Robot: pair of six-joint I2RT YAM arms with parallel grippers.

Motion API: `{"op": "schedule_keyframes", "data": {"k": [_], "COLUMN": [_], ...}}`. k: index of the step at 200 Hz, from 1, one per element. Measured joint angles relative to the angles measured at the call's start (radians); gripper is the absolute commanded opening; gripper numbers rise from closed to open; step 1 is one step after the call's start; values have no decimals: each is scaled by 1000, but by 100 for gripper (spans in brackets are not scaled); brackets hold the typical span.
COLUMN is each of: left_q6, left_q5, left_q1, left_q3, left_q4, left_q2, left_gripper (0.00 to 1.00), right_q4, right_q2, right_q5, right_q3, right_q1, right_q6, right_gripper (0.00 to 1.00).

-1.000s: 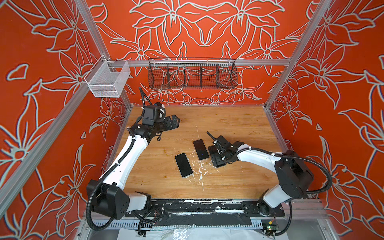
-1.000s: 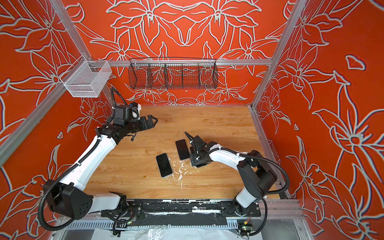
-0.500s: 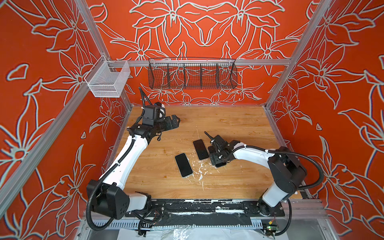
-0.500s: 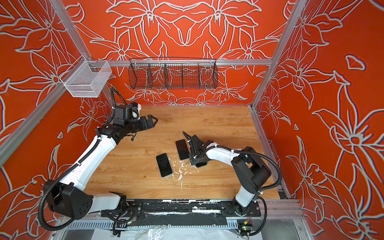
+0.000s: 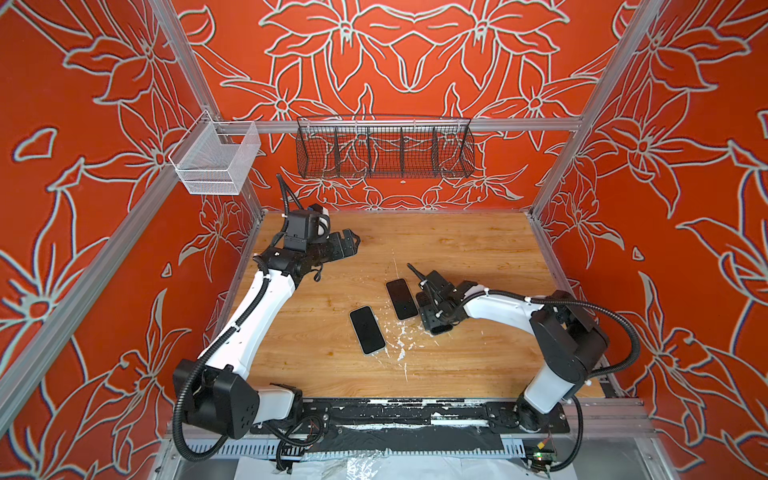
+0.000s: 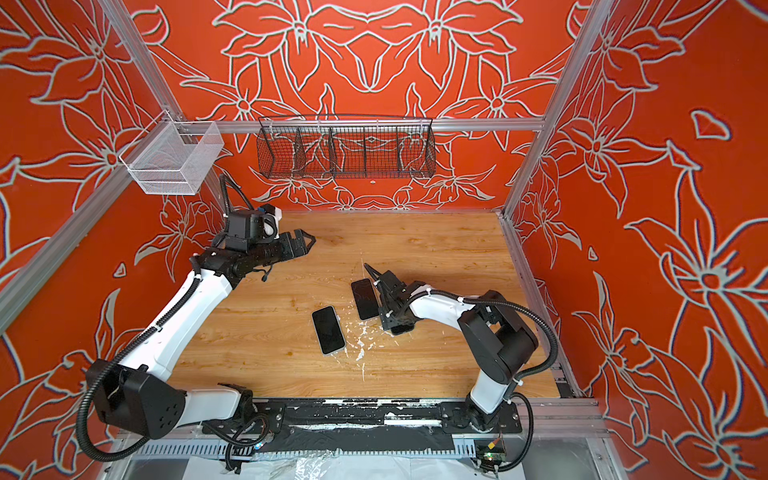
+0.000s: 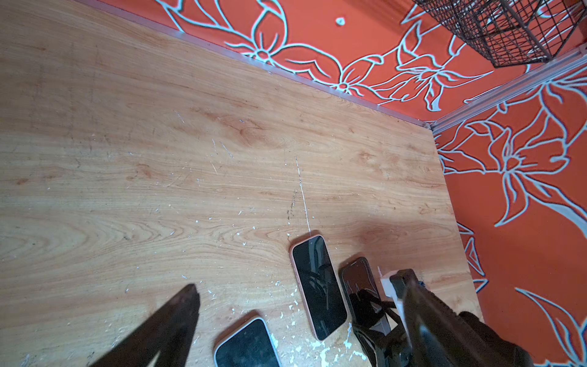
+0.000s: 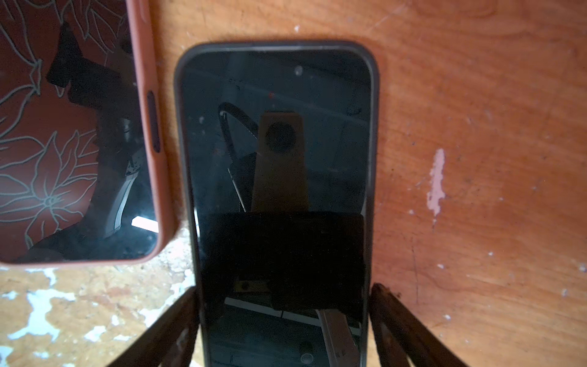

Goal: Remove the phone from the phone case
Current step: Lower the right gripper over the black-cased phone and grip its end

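Observation:
Three cased phones lie face up on the wooden table [image 5: 457, 249]. The one in a dark phone case [image 8: 276, 143] lies under my right gripper [image 8: 283, 287]; only part of it [image 5: 440, 330] shows in both top views. The right fingers [image 8: 178, 317] press against both long edges of that case, low over the table [image 6: 395, 322]. Beside it lies a phone in a pink case [image 5: 401, 299] [image 7: 317, 286]. A phone in a white case [image 5: 367, 330] lies nearer the front. My left gripper [image 5: 353, 243] [image 7: 297, 282] hovers open and empty at the back left.
A black wire basket [image 5: 384, 147] hangs on the back wall and a white mesh basket [image 5: 216, 162] on the left rail. White flecks [image 5: 401, 349] mark the wood by the phones. Red patterned walls close in three sides.
My right jaws have narrowed onto the dark-cased phone's sides, and the right arm's elbow has swung slightly left. The left arm and all three phones have stayed put.

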Motion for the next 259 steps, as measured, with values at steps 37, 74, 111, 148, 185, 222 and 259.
{"op": "schedule_keyframes", "data": {"k": [37, 74, 111, 148, 185, 222, 259], "left_q6": [0, -5, -8, -12, -14, -18, -21], "left_q5": [2, 5, 8, 18, 30, 49, 66], "left_q1": [0, 0, 0, 4, 6, 6, 6], "left_q3": [0, 0, -1, -3, -6, -6, -6], "left_q4": [5, 5, 5, 8, 11, 11, 11], "left_q2": [0, 0, 0, 0, 9, 28, 33], "left_gripper": [97, 97, 97, 97, 97, 97, 97], "right_q4": [3, 4, 8, 8, 8, 7, 0], "right_q2": [2, 3, 3, 3, 2, -3, -28], "right_q5": [0, 0, 0, 0, -2, -23, -69], "right_q3": [0, 0, 2, 2, 2, 2, 2], "right_q1": [2, 2, 3, 3, 3, -3, -27], "right_q6": [-2, -8, -23, -23, -23, -24, -23], "right_gripper": [82, 77, 58, 47, 42, 38, 37]}}
